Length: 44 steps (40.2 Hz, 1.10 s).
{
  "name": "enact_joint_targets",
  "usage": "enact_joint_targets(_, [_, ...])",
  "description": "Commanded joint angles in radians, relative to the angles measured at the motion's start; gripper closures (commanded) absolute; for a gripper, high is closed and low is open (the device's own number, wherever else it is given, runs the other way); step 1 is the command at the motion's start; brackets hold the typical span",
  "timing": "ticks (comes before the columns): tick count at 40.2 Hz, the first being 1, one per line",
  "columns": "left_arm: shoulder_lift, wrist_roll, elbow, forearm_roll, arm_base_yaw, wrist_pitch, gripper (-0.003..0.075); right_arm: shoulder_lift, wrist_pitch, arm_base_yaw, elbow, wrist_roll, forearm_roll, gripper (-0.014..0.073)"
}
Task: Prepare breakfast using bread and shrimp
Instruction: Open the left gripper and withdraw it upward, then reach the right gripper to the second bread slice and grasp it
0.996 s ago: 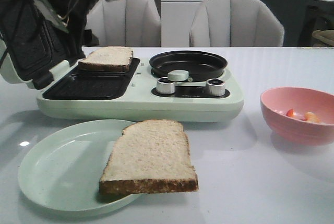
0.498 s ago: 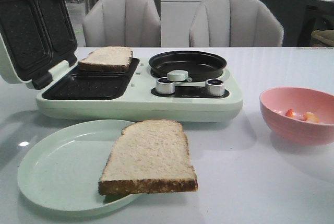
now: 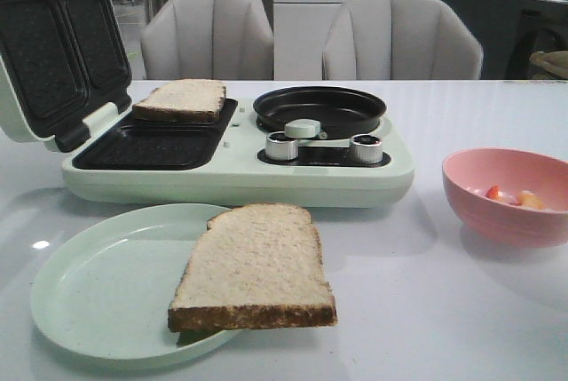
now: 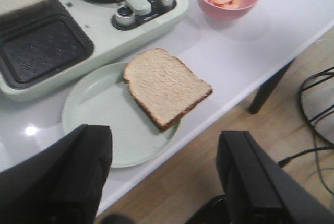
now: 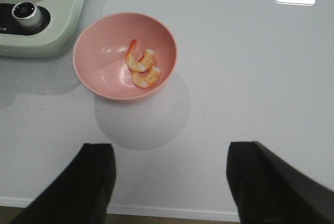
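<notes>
Shrimp (image 5: 142, 69) in pink bowl (image 5: 99, 72), apart from wide-open, empty right end effector (image 5: 169, 182)

Two bread slices (image 3: 253, 265), two shrimp (image 5: 142, 67)

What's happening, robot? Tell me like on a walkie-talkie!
Both grippers open, empty: left gripper above the plate, right gripper above the pink bowl. One bread slice in the sandwich maker, other slice on plate. Shrimp in bowl. Nothing blocking.

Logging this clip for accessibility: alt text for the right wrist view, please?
Two shrimp lie in a pink bowl on a white table, beside a green cooker's corner. The open right gripper hovers above, empty.
</notes>
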Motion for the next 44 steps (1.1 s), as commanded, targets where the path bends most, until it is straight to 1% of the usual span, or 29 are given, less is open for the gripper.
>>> enact_joint_targets(1, [-0.045,0.003,0.04,-0.093,-0.007,-0.126,0.0225,0.009,-0.06,0.0,-0.034,-0.001,0.015,0.0036])
enact_joint_targets(5, [-0.075,0.011,0.117,-0.137,-0.008,-0.204,0.0232,0.02,-0.022,0.0,-0.034,-0.01,0.1,0.0036])
enact_joint_targets(7, [-0.083,0.011,0.145,-0.139,-0.008,-0.241,0.024,0.044,0.003,0.001,-0.034,-0.052,0.17,0.0036])
enact_joint_targets(9, [-0.083,0.011,0.164,-0.127,-0.008,-0.273,0.0255,0.072,0.031,0.001,-0.034,-0.119,0.247,0.0036])
enact_joint_targets(13, [-0.081,0.011,0.185,-0.101,-0.008,-0.32,0.0286,0.161,0.092,0.001,-0.034,-0.266,0.479,0.0036])
enact_joint_targets(20, [-0.081,0.011,0.191,-0.05,-0.008,-0.33,0.035,0.315,0.134,0.001,-0.034,-0.528,0.85,0.0036])
enact_joint_targets(22, [-0.081,0.011,0.191,-0.045,-0.008,-0.33,0.0367,0.354,0.14,0.001,-0.034,-0.583,0.921,0.0036])
enact_joint_targets(25, [-0.081,0.011,0.191,-0.045,-0.008,-0.33,0.0388,0.412,0.149,0.005,-0.031,-0.644,0.996,0.0036])
enact_joint_targets(29, [-0.081,0.011,0.191,-0.045,-0.008,-0.33,0.0406,0.465,0.132,0.03,-0.008,-0.682,1.048,0.0036])
enact_joint_targets(32, [-0.081,0.011,0.191,-0.045,-0.008,-0.33,0.0411,0.498,0.093,0.068,0.031,-0.703,1.089,0.0036])
enact_joint_targets(36, [-0.081,0.011,0.191,-0.045,-0.008,-0.33,0.0411,0.539,0.033,0.118,0.071,-0.75,1.175,0.0036])
enact_joint_targets(39, [-0.081,0.011,0.191,-0.044,-0.008,-0.33,0.0411,0.576,-0.003,0.158,0.08,-0.786,1.242,0.0036])
enact_joint_targets(44, [-0.081,0.011,0.191,-0.044,-0.008,-0.33,0.0411,0.654,-0.084,0.226,0.08,-0.832,1.314,0.0036])
